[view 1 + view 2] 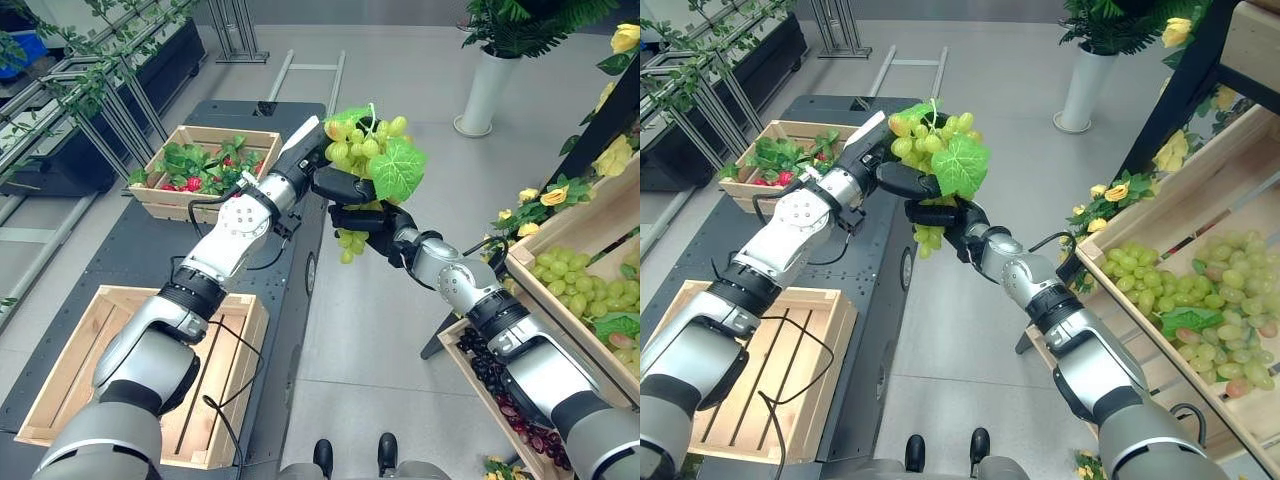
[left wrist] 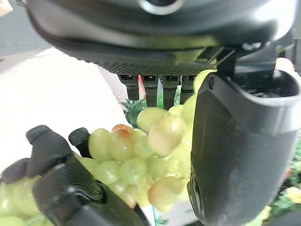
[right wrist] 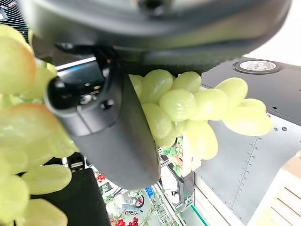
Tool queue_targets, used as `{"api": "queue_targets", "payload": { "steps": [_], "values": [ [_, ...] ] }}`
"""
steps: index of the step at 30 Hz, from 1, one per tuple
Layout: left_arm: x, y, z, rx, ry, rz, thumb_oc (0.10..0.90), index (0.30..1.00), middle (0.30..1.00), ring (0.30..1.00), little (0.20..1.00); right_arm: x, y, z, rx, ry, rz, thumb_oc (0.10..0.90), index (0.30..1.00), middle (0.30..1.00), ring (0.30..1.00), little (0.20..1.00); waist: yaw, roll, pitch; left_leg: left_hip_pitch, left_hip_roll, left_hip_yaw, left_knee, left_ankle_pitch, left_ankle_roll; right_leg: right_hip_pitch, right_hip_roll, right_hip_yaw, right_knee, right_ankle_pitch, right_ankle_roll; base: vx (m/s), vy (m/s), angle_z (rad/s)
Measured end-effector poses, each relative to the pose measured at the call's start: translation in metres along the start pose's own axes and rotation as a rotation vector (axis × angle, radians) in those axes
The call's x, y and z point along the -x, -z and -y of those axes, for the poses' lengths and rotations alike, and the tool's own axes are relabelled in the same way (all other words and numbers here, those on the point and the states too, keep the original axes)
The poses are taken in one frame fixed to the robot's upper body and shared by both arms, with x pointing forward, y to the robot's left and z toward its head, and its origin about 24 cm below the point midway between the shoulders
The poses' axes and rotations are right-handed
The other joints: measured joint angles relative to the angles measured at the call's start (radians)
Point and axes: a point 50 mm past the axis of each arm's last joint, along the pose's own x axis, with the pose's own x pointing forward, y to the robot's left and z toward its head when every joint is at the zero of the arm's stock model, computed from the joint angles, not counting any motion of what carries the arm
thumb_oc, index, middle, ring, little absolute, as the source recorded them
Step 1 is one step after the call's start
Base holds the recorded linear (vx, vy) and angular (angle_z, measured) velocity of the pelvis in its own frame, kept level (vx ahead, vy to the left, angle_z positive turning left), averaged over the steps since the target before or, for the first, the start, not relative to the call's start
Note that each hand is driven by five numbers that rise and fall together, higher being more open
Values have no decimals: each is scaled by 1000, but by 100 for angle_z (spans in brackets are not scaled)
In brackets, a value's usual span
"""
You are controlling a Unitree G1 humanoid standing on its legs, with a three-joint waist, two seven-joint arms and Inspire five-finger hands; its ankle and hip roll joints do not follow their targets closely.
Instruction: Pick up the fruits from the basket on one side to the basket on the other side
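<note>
Two hands: both meet on one bunch of green grapes (image 1: 368, 150), held in mid-air between the dark platform and the fruit shelf.
Left eye view, left hand: the left hand (image 1: 300, 165) reaches in from the platform side and touches the bunch's upper end, where the big green leaf (image 1: 397, 170) sits.
Left eye view, right hand: the right hand (image 1: 365, 222) comes from the shelf side and sits just under the bunch, its fingers curled round the lower part; a small tail of grapes hangs below it.
Left eye view, long axis: the bunch hangs roughly upright, stem end up.
Right eye view, grape crate: the slanted wooden crate of green grapes (image 1: 1215, 300) lies on the robot's right.
Right eye view, empty crate: the empty slatted wooden crate (image 1: 740, 380) lies near and low on the left, on the platform; a farther crate with leaves and red fruit (image 1: 780, 160) stands beyond it.
Left wrist view: the left thumb and fingers stand open round the grapes, so this hand does not grip the bunch; the right hand's dark fingers show against the same grapes.
Right wrist view: the right thumb presses across the grapes, holding them.
Judgement: a hand-over looks under way; the left hand is open and the right hand is closed, so the bunch passes to the right hand.
</note>
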Motion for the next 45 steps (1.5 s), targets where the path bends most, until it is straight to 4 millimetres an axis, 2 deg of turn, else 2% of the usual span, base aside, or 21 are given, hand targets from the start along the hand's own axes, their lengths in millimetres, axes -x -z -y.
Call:
{"api": "queue_targets", "payload": {
  "steps": [6, 13, 15, 20, 25, 33, 36, 38, 41, 44, 45],
  "values": [
    [0, -24, 4, 129, 60, 148, 800, 900, 900, 900, 900, 1, -1, 3, 2, 8, 3, 400, 300, 300, 300, 300, 4, 0, 0, 0, 0, -2, 0, 0, 0, 1, 0, 0, 0, 0, 0, 0, 0, 0],
    [5, -78, 19, 260, 182, 422, 800, 900, 900, 900, 900, 1, -1, 2, 1, 6, 2, 400, 300, 300, 300, 300, 6, 0, 0, 2, 0, -4, 0, 0, 0, 3, 0, -1, 0, 0, 0, 0, 0, 0],
    [6, -88, 23, 288, 202, 476, 800, 900, 900, 900, 900, 1, -1, 3, 2, 8, 2, 400, 300, 300, 300, 300, 6, 0, 0, 4, 0, -4, 0, 0, 0, 5, 0, -1, 0, 0, 0, 0, 0, 0],
    [9, -100, 28, 400, 247, 549, 800, 900, 900, 900, 900, 1, -1, 3, 2, 8, 2, 400, 300, 300, 300, 300, 6, 1, -1, 6, 0, -6, 0, 0, 0, 8, 1, 0, 0, 0, 0, 0, 0, 0],
    [14, -100, 26, 494, 228, 594, 800, 900, 900, 900, 900, 1, -1, 3, 5, 9, 3, 400, 300, 300, 300, 300, 7, 3, -2, 6, 0, -6, 0, 0, 0, 8, 1, 0, 0, 0, 0, 0, 0, 0],
    [20, -95, 14, 518, 128, 598, 800, 900, 900, 900, 900, 3, -2, 9, 41, 34, 9, 400, 300, 300, 300, 300, 13, 3, -2, 6, 0, -9, 0, 0, 0, 8, 1, -1, 0, 0, 0, 0, 0, 0],
    [30, -84, 4, 491, 2, 604, 800, 900, 900, 900, 900, 7, 1, 17, 53, 57, 17, 400, 300, 300, 300, 300, 12, 7, -4, 6, -1, -11, 0, 0, 0, 8, 1, 0, 0, 0, 0, 0, 0, 0],
    [41, -70, -5, 457, -103, 580, 800, 900, 900, 900, 900, 15, 7, 24, 48, 72, 24, 400, 300, 300, 300, 300, 12, 8, -5, 6, 0, -12, 0, 0, 0, 8, 1, 0, 0, -1, -1, 0, 0, 0],
    [64, -33, -18, 453, -291, 484, 800, 900, 900, 900, 900, 30, 25, 40, 9, 110, 14, 400, 300, 300, 300, 300, 11, 9, -5, 5, 0, -12, 0, 0, 0, 8, 2, 0, 0, -1, -1, 0, 0, 0],
    [86, 0, -19, 432, -401, 365, 800, 900, 900, 900, 900, 45, 43, 52, 10, 137, -4, 400, 300, 300, 300, 300, 12, 9, -5, 6, 0, -12, 0, -1, 2, 7, 2, 2, 0, -1, -1, 0, 0, 0],
    [93, 17, -17, 407, -444, 292, 800, 900, 900, 900, 900, 51, 52, 58, 24, 148, -27, 400, 300, 300, 300, 300, 12, 8, -6, 6, -1, -11, 0, -2, 2, 7, 2, 2, 0, -1, -1, 0, 0, 0]
  ]
}}
